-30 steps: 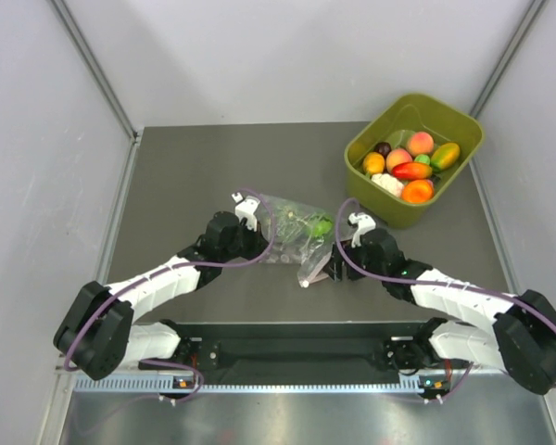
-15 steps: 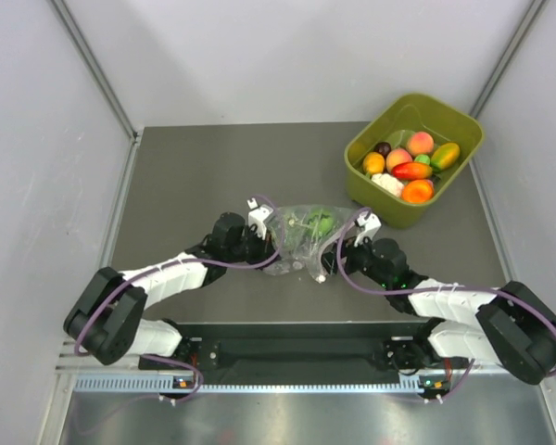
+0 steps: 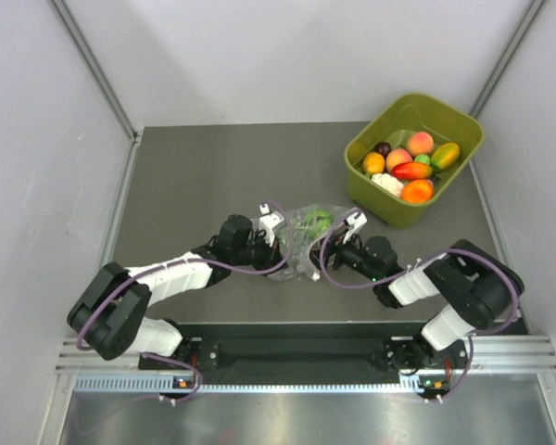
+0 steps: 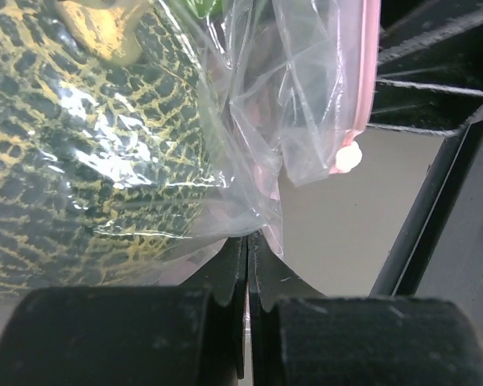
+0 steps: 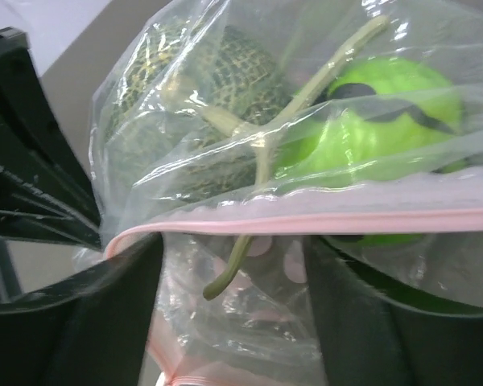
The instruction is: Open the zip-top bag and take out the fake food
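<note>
The clear zip-top bag [image 3: 299, 243] lies bunched between my two grippers near the table's front. Its pink zip strip [image 5: 322, 220] runs across the right wrist view and also shows in the left wrist view [image 4: 370, 88]. Inside it are a bright green round toy fruit [image 5: 386, 104] and a netted dark-green melon with a pale stem [image 4: 72, 161]. My left gripper [image 4: 248, 241] is shut on a fold of the bag's film. My right gripper [image 5: 233, 269] is open, its fingers [image 5: 88, 322] standing wide on either side of the bag's mouth end.
An olive-green tub [image 3: 463, 125] with several toy fruits stands at the back right. Grey walls close in the dark table on three sides. The arms' base rail runs along the near edge.
Both grippers have drawn closer together around the bag. The left one moved right and the right one moved left, and the bag has bunched up between them.
</note>
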